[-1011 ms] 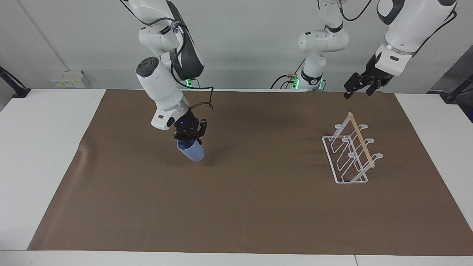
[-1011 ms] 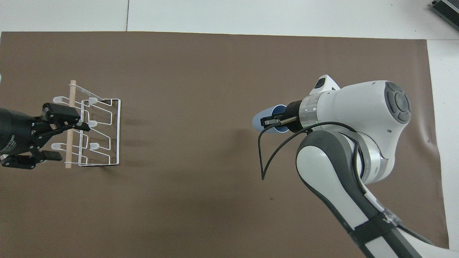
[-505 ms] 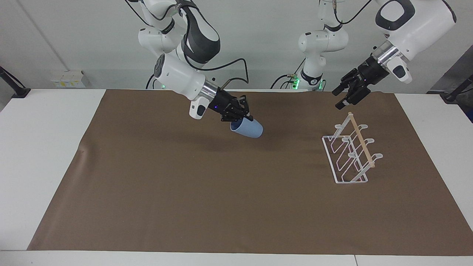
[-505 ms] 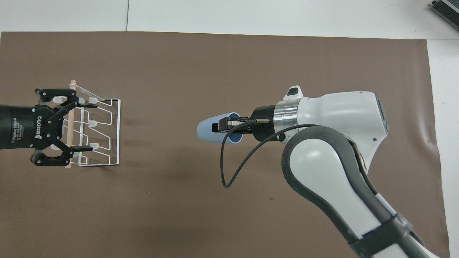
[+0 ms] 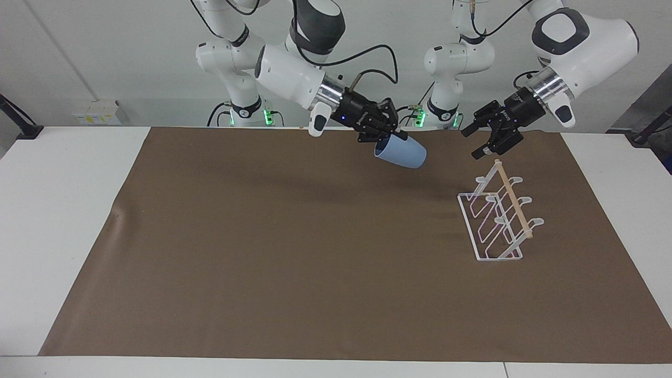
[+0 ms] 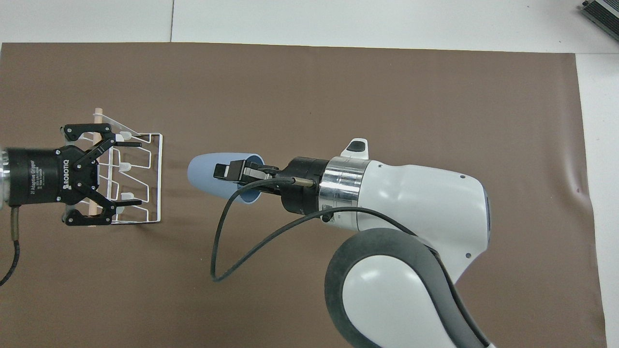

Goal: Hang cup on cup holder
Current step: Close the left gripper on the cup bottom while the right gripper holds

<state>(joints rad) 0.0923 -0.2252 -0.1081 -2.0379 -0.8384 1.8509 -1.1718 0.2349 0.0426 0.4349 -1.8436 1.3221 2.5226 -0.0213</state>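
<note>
Cup [image 5: 400, 153] rides tipped on its side in the air over the mat [image 5: 262, 252], w/ right gripper [image 5: 386, 137] pinching its rim, prob. so its mouth can slip onto a peg. Cup holder [image 5: 497, 220] stands at left arm's end; left gripper [image 5: 491, 140] hangs spread wide over it, likely to take the cup.

The right arm reaches from the upper left of the facing view toward the upper middle, wrist nearly level. Its gripper [image 5: 387, 134] is clamped on the rim of the cup [image 5: 401, 153], held up in the air. The left arm comes in from the upper right; its gripper [image 5: 485, 137] hangs with fingers spread wide.
</note>
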